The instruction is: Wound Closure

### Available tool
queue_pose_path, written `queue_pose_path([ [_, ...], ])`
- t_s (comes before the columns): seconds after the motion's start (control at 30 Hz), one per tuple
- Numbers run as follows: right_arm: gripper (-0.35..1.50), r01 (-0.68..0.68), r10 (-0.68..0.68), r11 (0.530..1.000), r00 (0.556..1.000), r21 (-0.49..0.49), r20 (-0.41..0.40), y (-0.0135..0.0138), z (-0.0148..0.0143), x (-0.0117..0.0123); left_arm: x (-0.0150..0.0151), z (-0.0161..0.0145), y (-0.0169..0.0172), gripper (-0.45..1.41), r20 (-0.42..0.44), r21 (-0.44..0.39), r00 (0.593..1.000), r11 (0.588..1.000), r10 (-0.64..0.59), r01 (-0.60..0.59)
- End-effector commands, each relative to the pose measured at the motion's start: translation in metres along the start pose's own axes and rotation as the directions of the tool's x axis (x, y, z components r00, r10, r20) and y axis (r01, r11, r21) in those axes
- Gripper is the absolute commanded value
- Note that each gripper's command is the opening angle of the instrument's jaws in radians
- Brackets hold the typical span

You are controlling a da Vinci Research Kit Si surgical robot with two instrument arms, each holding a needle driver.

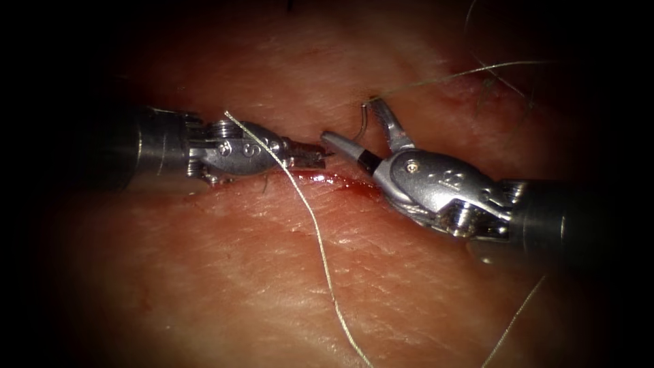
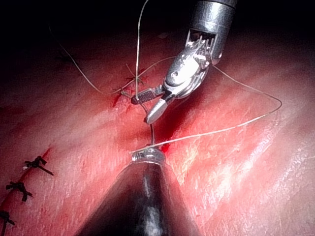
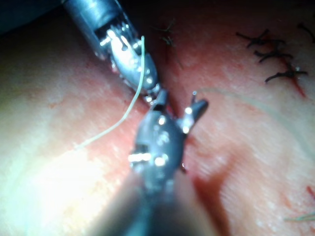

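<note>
Working mid-closure on the tissue [image 1: 381,286], with finished stitches [image 3: 275,54] lying along the cut [image 1: 340,181] but an unclosed stretch remaining, right tool [image 1: 354,133] gaping beside the needle [image 1: 361,126] just right of the cut, left tool [image 1: 319,155] seemingly clamped, thread [image 1: 320,238] trailing near

Endoscope light pools centrally, edges falling into dark vignette; glare glints on the shiny steel right tool [image 1: 354,133]. The pale pinkish tissue [image 3: 44,182] looks washed out, perhaps overexposed.
</note>
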Motion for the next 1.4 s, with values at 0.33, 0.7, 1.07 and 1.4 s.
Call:
queue_pose_path([
  [0.33, -0.35, 0.09, -0.084, 0.992, 0.994, 0.091, -0.07, 0.0007, -0.0003, -0.0003, 0.0004, -0.0021, -0.0005, -0.2, -0.053, 0.017, 0.998, 1.0, -0.018, 0.019],
  [0.7, -0.35, 0.399, -0.34, 0.831, 0.916, 0.387, -0.214, 0.0048, 0.0009, 0.0006, 0.0032, -0.0067, -0.0013, 1.34, -0.173, -0.16, 0.97, 0.976, -0.173, 0.146],
  [1.07, -0.35, 0.593, -0.388, 0.649, 0.797, 0.477, -0.464, 0.0034, 0.0003, 0.0018, 0.0029, -0.0044, -0.004, 1.01, -0.181, -0.286, 0.941, 0.931, -0.286, 0.228],
  [1.4, -0.35, 0.662, -0.399, 0.595, 0.735, 0.456, -0.548, 0.0025, -0.0001, 0.0039, -0.0003, -0.0014, -0.0033, 0.5, -0.156, -0.411, 0.944, 0.889, -0.29, 0.205],
])
